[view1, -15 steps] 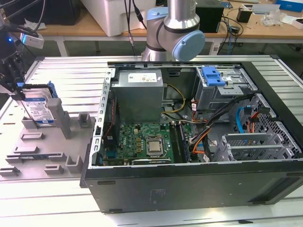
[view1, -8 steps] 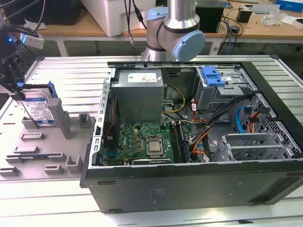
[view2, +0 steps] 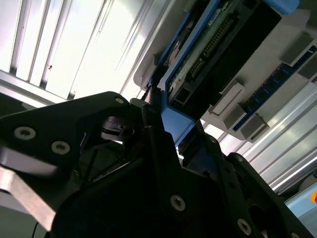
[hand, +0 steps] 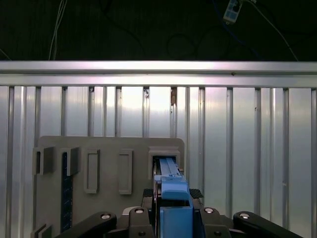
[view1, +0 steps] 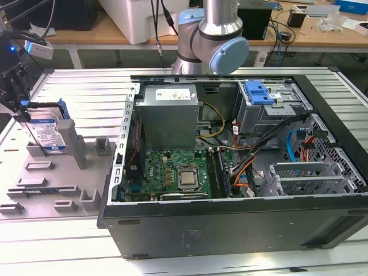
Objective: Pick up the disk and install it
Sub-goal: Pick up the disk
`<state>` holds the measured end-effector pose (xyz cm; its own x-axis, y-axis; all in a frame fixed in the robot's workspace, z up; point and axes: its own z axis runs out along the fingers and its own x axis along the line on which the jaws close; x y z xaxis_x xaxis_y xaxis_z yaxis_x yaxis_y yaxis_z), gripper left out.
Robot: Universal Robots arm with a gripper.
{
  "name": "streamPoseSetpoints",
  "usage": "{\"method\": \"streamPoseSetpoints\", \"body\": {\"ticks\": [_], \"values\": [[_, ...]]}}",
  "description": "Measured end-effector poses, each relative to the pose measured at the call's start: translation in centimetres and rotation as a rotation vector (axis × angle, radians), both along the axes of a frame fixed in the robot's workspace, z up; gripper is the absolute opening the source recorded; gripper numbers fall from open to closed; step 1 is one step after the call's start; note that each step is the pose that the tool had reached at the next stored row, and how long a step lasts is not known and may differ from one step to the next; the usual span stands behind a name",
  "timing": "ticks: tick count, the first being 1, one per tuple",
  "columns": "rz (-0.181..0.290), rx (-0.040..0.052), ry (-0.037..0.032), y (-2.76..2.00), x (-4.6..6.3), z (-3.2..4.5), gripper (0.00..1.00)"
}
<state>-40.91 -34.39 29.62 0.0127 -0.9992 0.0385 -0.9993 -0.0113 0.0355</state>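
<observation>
Disk (view1: pixel 46 131) upright in grey holder (view1: pixel 77 148) on worktop (view1: pixel 86 86), exterior view's left, well apart from PC case (view1: pixel 230 230). Pincer (view1: pixel 22 112) is opening around its blue carrier edge. Pick-up step, install not begun; clearing slot prob. needs straight pull, no tilt.

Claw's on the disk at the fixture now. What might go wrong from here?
1. The claw is opening around only the blue carrier bracket at one edge of the disk, so the drive may tilt or slip.
2. The disk stands in a slot of the grey fixture; a skewed pull might jam it.
3. Loose cables crowd the case beside the drive cage and might snag it.
</observation>
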Motion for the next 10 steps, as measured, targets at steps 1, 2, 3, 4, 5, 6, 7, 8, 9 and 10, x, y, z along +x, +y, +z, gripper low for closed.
{"method": "streamPoseSetpoints", "body": {"ticks": [1,2,3,4,5,6,7,8,9,10], "values": [[0.000,0.0000,0.0000,0.00,0.00,0.00,0.37],[0.000,0.0000,0.0000,0.00,0.00,0.00,0.37],[0.000,0.0000,0.0000,0.00,0.00,0.00,0.37],[0.000,0.0000,0.0000,0.00,0.00,0.00,0.37],[0.000,0.0001,-0.0003,0.00,0.00,0.01,0.37],[0.000,0.0003,-0.0005,0.00,0.00,0.05,0.37],[0.000,0.0002,-0.0003,0.00,0.00,0.15,0.37],[0.000,0.0002,-0.0002,0.00,0.00,0.21,0.37],[0.000,0.0002,-0.0003,0.00,0.00,0.26,0.37],[0.000,0.0002,-0.0002,0.00,0.00,0.31,0.37]]}}
